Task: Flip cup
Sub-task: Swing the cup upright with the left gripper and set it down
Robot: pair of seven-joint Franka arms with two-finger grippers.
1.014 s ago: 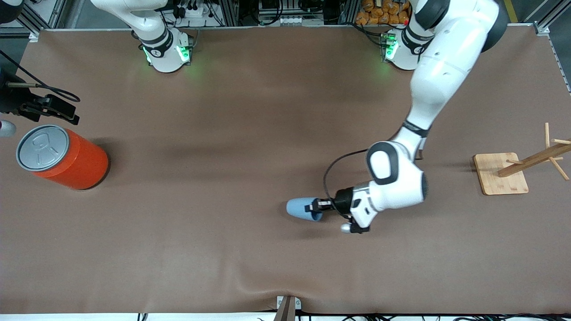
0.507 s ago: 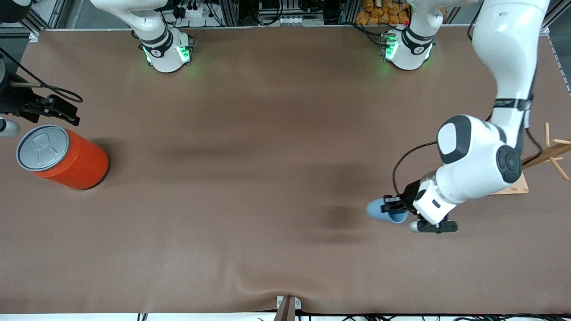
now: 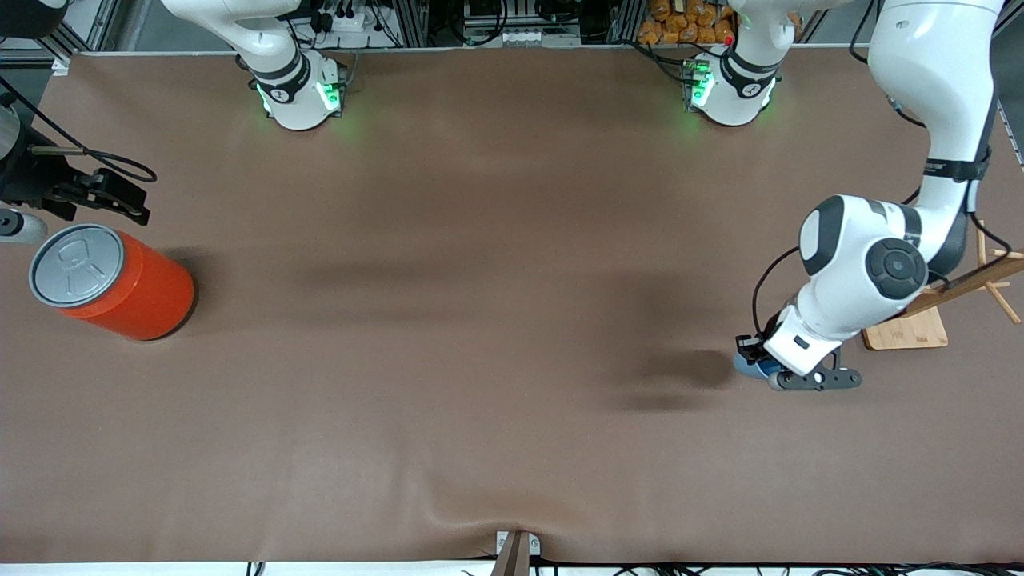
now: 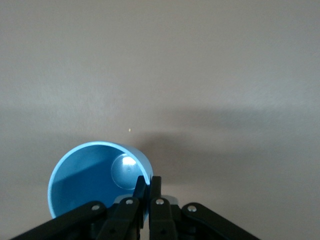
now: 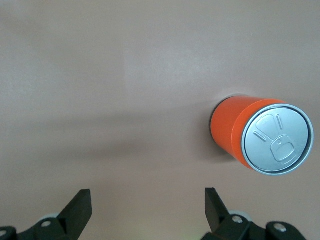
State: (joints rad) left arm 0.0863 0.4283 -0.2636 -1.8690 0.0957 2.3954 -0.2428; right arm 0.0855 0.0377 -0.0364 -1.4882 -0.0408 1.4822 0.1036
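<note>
The light-blue cup [image 4: 97, 177] hangs above the desk [image 3: 480, 320] toward the left arm's end, its rim wall pinched between the left gripper's [image 4: 147, 187] fingers, near a wooden rack [image 3: 932, 308]. The right gripper [image 5: 147, 210] waits with fingers spread wide, holding nothing, over the desk beside the upright orange can [image 3: 112, 282] at the right arm's end.

Carried across the table toward the left arm's end: the cup [image 3: 747, 366], pinched by its rim in the left gripper [image 3: 752, 352]. Previously lying sideways above mid-table, now beside the wooden rack [image 3: 936, 304], mostly hidden under the wrist. Mouth turned toward the wrist camera, blue inside showing [image 4: 95, 175].
</note>
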